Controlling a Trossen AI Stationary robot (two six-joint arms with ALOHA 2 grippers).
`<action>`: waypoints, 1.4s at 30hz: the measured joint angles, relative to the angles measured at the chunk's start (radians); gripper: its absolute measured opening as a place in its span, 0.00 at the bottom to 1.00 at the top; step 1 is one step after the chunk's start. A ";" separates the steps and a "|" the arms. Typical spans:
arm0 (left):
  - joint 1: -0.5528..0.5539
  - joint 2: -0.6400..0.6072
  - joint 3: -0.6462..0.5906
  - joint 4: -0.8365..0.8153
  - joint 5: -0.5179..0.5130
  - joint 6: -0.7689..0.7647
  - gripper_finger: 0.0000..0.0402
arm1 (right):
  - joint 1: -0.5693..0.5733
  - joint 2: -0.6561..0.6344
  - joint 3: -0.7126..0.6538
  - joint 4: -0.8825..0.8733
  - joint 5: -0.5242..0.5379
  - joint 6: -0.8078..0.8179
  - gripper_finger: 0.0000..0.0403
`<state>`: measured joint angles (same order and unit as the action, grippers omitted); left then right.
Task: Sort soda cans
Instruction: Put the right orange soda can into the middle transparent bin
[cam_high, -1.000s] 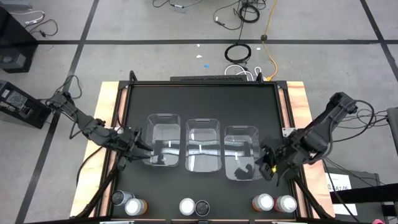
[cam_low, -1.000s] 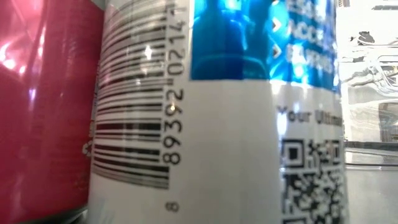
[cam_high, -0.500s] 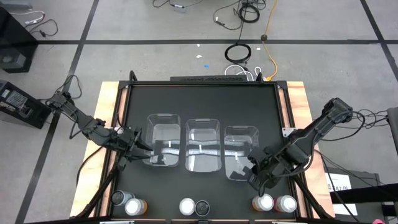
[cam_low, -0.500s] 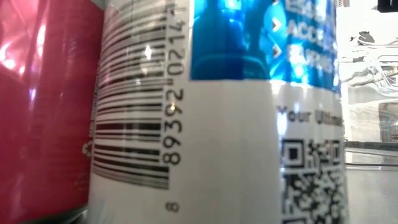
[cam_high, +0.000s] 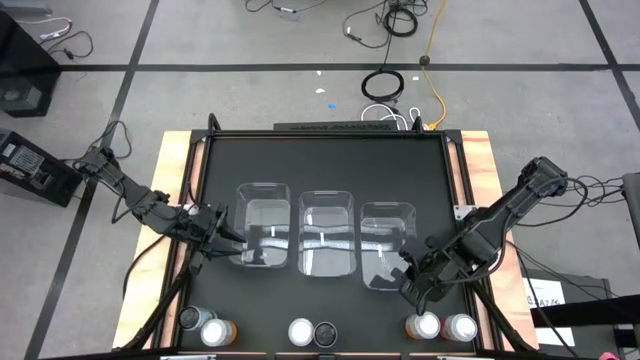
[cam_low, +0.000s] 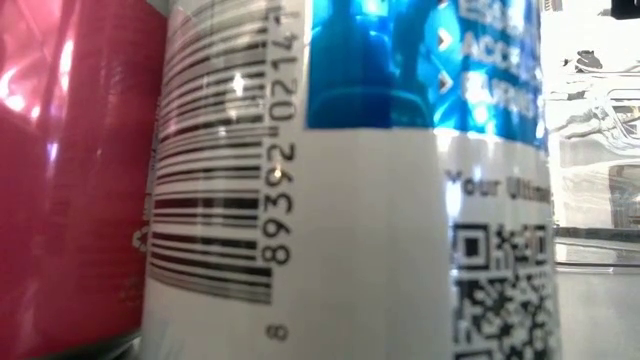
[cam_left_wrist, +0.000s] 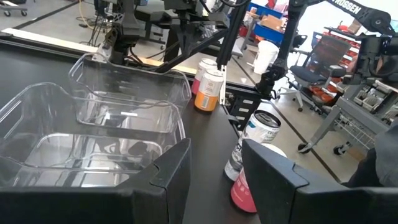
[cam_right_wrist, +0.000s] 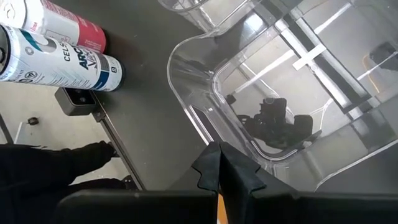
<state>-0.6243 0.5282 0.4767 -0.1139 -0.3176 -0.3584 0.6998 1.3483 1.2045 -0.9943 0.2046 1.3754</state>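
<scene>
Soda cans stand upright in pairs along the table's near edge. One pair is at the left (cam_high: 204, 325), one in the middle (cam_high: 313, 333), and an orange can (cam_high: 425, 325) with a pink one (cam_high: 460, 327) is at the right. The low view is filled by the middle pair, a red can (cam_low: 70, 170) and a white-and-blue one (cam_low: 350, 200). My right gripper (cam_high: 406, 288) is shut and hangs above the near right corner of the right bin (cam_right_wrist: 205, 99), just beyond the right pair. My left gripper (cam_left_wrist: 214, 165) is open and empty, level at the left bin's left side (cam_high: 222, 238).
Three clear plastic bins (cam_high: 327, 232) stand side by side in the middle of the black table, all without cans. A small grey camera block (cam_right_wrist: 78, 99) sits at the near edge by the middle cans. Bare black tabletop lies beyond the bins.
My right gripper has come down and moved toward the table's near edge and a little left, tipping further downward, from beside the right bin to over its near corner. It has held still for the last half second. It stayed shut.
</scene>
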 joint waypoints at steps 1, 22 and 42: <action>0.000 0.000 0.000 0.000 0.000 0.000 0.38 | 0.000 0.000 0.000 0.000 -0.001 0.000 0.01; 0.000 0.000 0.000 -0.001 0.000 0.003 0.38 | 0.000 -0.001 0.000 -0.004 0.005 -0.005 0.53; 0.000 0.000 0.000 -0.003 0.000 0.006 0.38 | -0.009 -0.001 0.000 0.001 -0.033 -0.053 0.65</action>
<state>-0.6243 0.5282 0.4770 -0.1172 -0.3180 -0.3519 0.6910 1.3472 1.2045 -0.9931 0.1716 1.3224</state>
